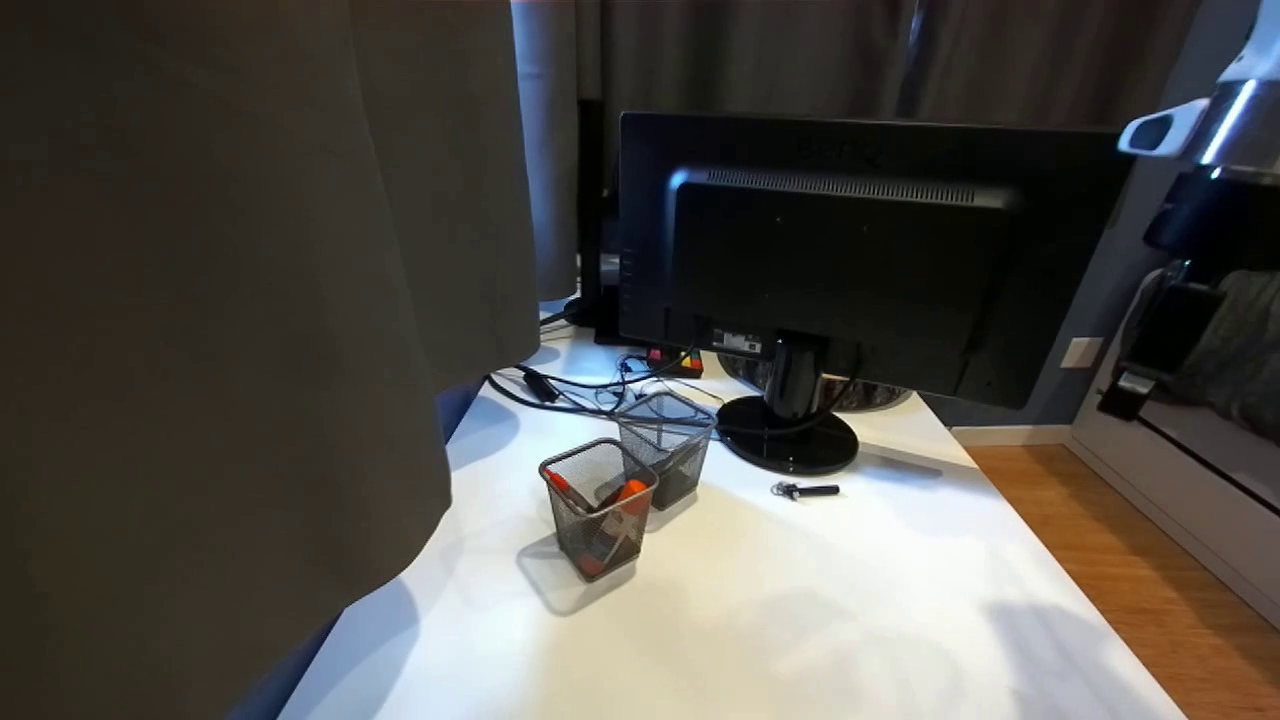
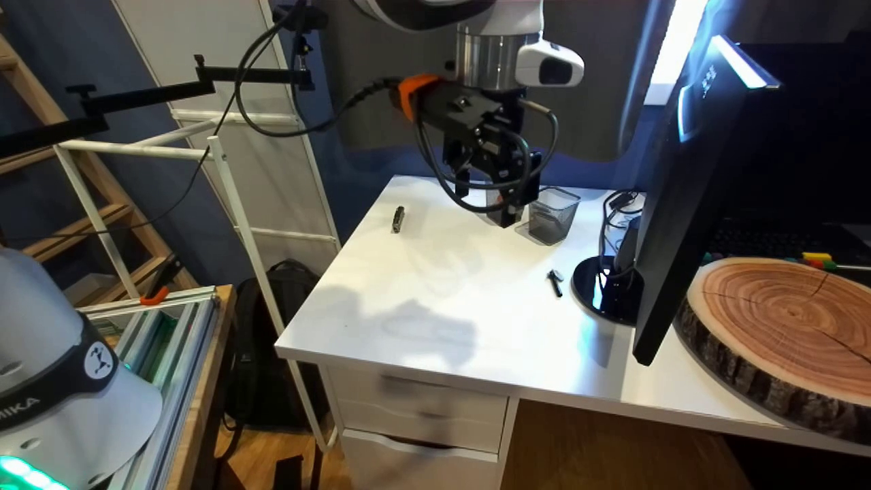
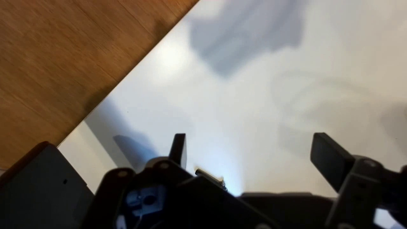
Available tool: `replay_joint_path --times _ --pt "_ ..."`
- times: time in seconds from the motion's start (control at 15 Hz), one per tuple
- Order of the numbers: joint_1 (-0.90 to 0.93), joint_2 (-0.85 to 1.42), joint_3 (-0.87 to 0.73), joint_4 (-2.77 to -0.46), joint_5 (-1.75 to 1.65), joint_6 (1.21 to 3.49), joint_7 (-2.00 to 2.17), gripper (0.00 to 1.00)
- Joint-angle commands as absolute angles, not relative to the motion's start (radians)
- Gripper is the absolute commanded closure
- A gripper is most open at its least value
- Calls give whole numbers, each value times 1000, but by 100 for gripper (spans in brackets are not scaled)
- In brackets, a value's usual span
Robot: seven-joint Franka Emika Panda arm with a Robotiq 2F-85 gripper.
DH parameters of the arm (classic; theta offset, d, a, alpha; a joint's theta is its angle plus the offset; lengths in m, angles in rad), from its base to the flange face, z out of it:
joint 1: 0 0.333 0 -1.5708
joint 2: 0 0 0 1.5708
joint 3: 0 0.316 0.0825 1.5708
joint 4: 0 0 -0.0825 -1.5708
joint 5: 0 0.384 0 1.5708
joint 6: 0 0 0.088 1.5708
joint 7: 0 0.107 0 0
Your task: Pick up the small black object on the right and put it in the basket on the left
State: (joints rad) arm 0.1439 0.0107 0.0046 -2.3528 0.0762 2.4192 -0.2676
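- Far left in an exterior view: white robot base (image 2: 61,388), green light (image 2: 27,469) low on it, just beside a bench (image 2: 204,367) carrying metal rails (image 2: 180,367).
- Next along, a white frame (image 2: 230,184) on the floor; dark backpack (image 2: 262,361) behind one leg.
- White table (image 2: 381,272), drawers (image 2: 381,408) under its front edge.
- Left part of table: small dark elongated piece (image 2: 398,219), lying well apart from other things; too small to identify.
- Fingers (image 3: 329,156) spread wide in the wrist view, white table showing between the tips; they hold nothing. In an exterior view they hang tips-down above the table, below the arm (image 2: 486,61).
- Left mesh basket (image 1: 570,528) upright on the table. Inside, an orange-and-grey item (image 1: 630,495) and a red stick (image 1: 562,486). Partly hidden behind the fingers in an exterior view.
- Right mesh basket (image 1: 692,465), also upright, just beside; cannot tell whether the two touch. Dark contents, unclear through the mesh.
- Small black object (image 1: 815,491) flat on the table, near the stand base (image 1: 805,455) of the monitor (image 1: 850,270), apart from both baskets. Ring-like metal bit (image 1: 782,490) at one end. Wrist view has it low down, partly hidden behind dark hardware.
- Dark cables (image 1: 541,386) on the table, then the monitor on that round black base.
- Far right: round wood slice (image 2: 793,320), bark-edged, lying on the table just beside the monitor.
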Motion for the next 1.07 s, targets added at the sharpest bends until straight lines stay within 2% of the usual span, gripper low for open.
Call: replay_joint_path --times 0.0,0.27,0.73,1.0 --pt "116 38 35 -2333 71 2417 -267 0" --pt "113 52 35 -2313 69 2408 -272 0" --pt "110 399 11 -2019 -348 2463 -290 0" --pt "82 581 98 -1824 -295 2578 -451 0"
